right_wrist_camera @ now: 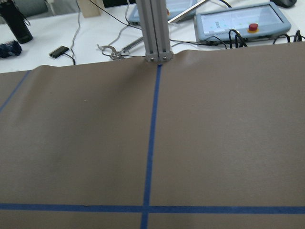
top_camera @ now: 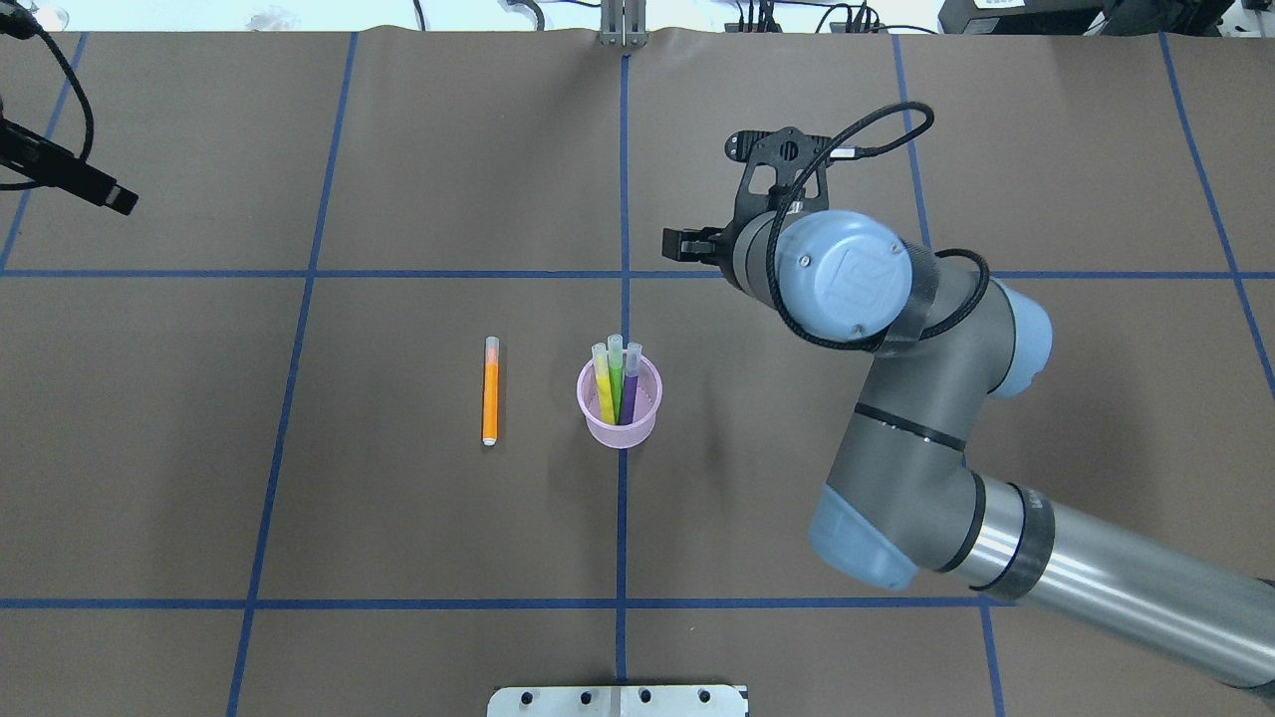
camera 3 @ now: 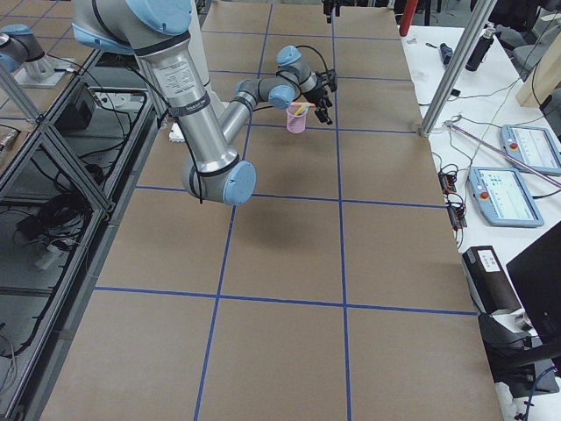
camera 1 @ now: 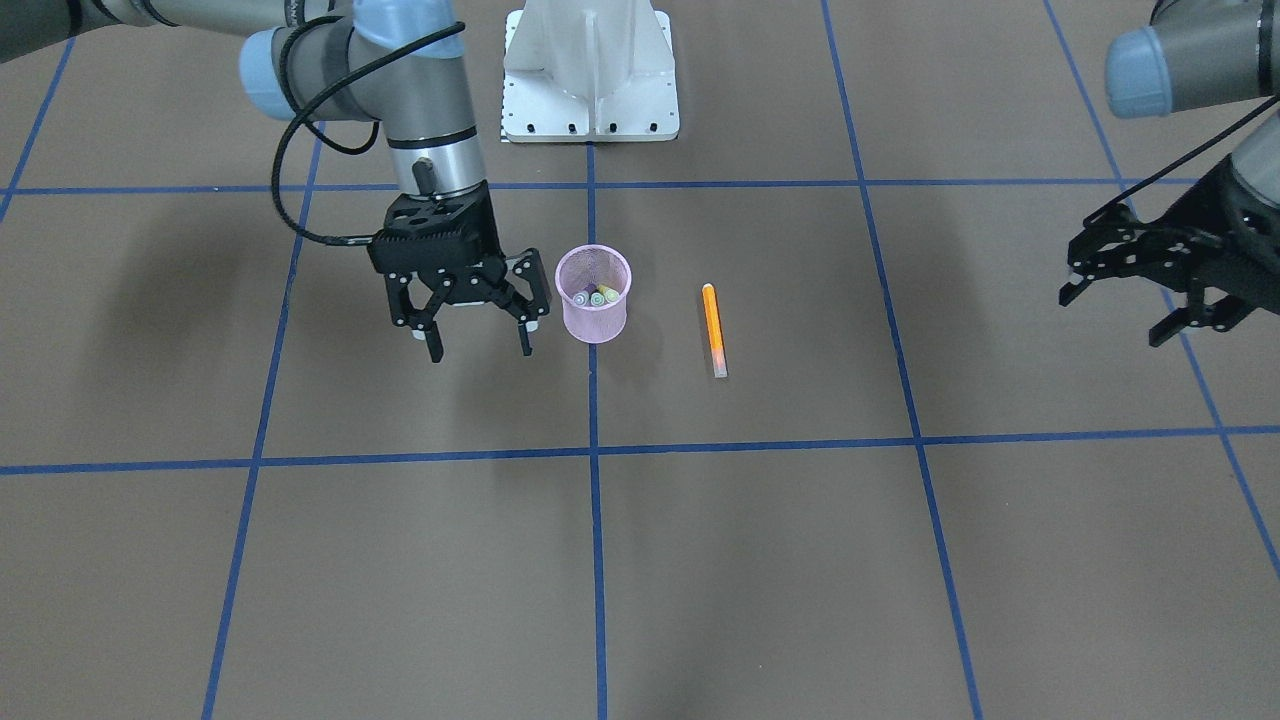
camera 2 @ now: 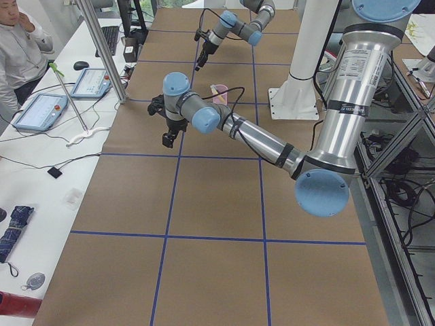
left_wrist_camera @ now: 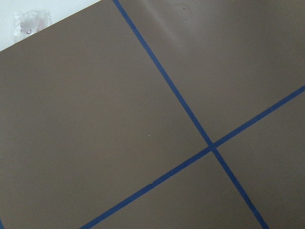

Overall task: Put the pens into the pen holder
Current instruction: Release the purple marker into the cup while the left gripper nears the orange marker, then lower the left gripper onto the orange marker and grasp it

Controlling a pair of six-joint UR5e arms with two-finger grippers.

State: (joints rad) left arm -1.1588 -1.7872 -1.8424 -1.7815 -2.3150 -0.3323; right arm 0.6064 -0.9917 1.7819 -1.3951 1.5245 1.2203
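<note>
Three pens stowed, one lying on the table [camera 1: 400, 560]
My right gripper [camera 1: 481, 350] hangs wide open beside the mid-table pen holder [camera 1: 593, 320], where the yellow pen [top_camera: 605, 383], green pen [top_camera: 617, 383] and purple pen [top_camera: 631, 388] stand. The orange pen [camera 1: 713, 330] lies flat nearby, toward the table's left end; my left gripper [camera 1: 1110, 318] gapes empty, well apart.

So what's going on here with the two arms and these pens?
Two robot arms are collecting pens into a pink mesh cup. The yellow pen, green pen and purple pen stand in it. The orange pen lies flat on the table beside the cup, not touching it. The right gripper hangs next to the cup, fingers open and empty. The left gripper hangs far off to the side, also open.
</note>
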